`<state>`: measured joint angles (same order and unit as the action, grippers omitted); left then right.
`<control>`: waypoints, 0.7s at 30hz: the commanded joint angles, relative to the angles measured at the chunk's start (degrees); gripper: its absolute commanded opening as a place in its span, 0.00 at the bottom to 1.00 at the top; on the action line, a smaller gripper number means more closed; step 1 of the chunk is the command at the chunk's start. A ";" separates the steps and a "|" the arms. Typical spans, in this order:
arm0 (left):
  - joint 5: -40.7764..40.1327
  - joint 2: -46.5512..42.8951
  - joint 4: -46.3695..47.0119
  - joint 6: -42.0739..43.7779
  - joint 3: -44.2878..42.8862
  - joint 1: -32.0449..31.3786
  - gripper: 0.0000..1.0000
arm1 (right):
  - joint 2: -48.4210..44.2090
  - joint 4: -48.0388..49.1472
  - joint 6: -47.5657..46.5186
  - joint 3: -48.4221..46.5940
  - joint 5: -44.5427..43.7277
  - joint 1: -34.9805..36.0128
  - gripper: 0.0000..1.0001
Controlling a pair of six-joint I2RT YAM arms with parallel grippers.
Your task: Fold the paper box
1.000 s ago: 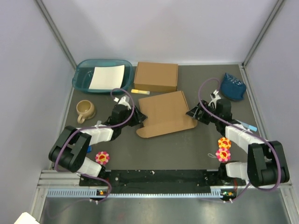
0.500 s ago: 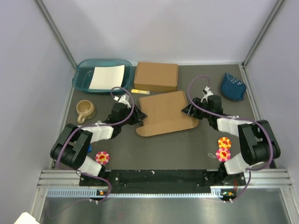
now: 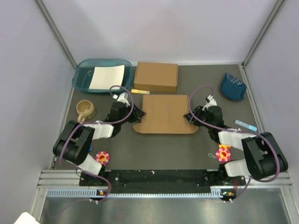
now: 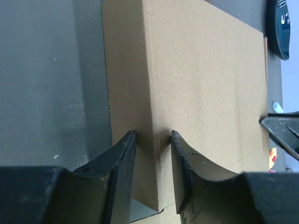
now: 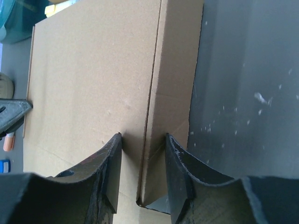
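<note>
**Brown cardboard die-cut paper box at the middle of the dark table, held at both side walls.**
Left end effector and right end effector are each closed to a narrow gap, pinching a raised side wall. Risk, as judged: an uneven pull from either side could buckle the panel or let a wall slip free. A second ago the box lay skewed; it now sits square to the near edge.
</note>
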<state>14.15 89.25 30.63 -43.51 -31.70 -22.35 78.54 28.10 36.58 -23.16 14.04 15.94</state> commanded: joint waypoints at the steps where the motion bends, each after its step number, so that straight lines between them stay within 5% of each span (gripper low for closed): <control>1: 2.98 3.38 -2.25 0.00 2.35 -0.85 0.31 | -2.60 -5.59 2.18 5.31 3.89 4.97 0.29; 6: 2.99 1.55 -1.98 -0.35 3.05 -0.85 0.32 | -5.94 -9.37 1.57 5.14 1.43 5.06 0.35; 12: 0.36 -4.59 -6.10 -0.79 3.14 -0.77 0.49 | -9.72 -16.39 1.48 1.45 -1.99 4.80 0.64; 21: -1.67 -13.75 -9.98 -1.41 2.52 -0.85 0.51 | -14.65 -21.06 -0.72 -2.94 -1.65 1.46 0.70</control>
<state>12.56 78.32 21.91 -44.88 -28.69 -22.98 65.23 9.58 37.82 -22.37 11.49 18.70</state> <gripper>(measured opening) 0.523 0.695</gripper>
